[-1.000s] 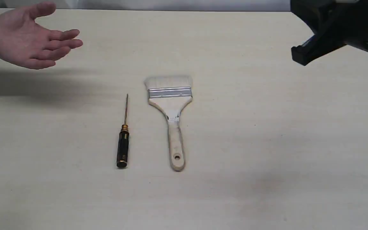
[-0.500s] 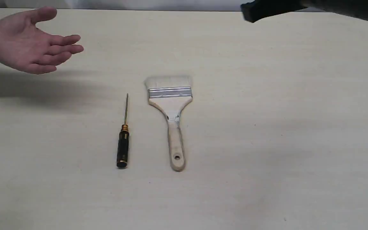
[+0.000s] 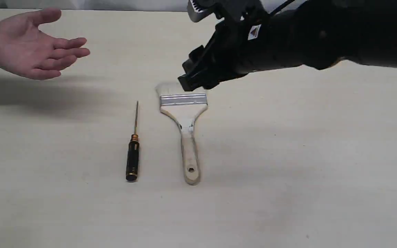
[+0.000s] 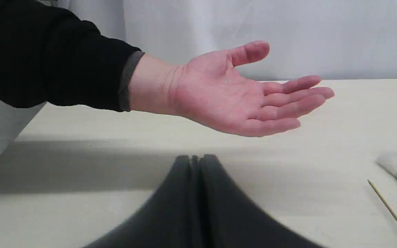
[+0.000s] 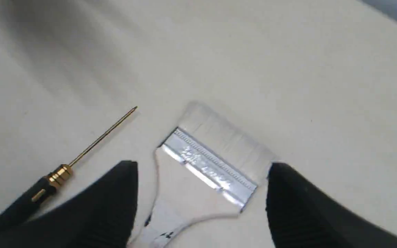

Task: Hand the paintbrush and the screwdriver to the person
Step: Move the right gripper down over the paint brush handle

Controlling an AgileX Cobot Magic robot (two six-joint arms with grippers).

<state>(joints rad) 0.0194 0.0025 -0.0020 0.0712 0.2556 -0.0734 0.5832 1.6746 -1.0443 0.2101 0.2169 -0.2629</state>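
The paintbrush (image 3: 186, 131) lies flat mid-table, bristles toward the far edge; its ferrule (image 5: 209, 165) shows in the right wrist view. Just to its left lies the screwdriver (image 3: 132, 156), parallel to it, shaft (image 5: 102, 136) pointing away. My right gripper (image 3: 190, 44) hovers above the bristle end, open wide; its fingers (image 5: 115, 193) are still well above the brush. The person's hand (image 3: 29, 44) waits palm up at the far left, empty. My left gripper (image 4: 196, 158) is shut on nothing, well above the table in front of that hand (image 4: 240, 96), and does not show in the exterior view.
The pale wooden table (image 3: 322, 155) carries only these two tools. The hand's shadow falls across the table's left side. My black right arm (image 3: 322, 38) spans the upper right. A dark sleeve (image 4: 47, 58) covers the person's forearm.
My right arm has swung in from the upper right corner to above the brush's bristles. Hand, brush and screwdriver have stayed put.
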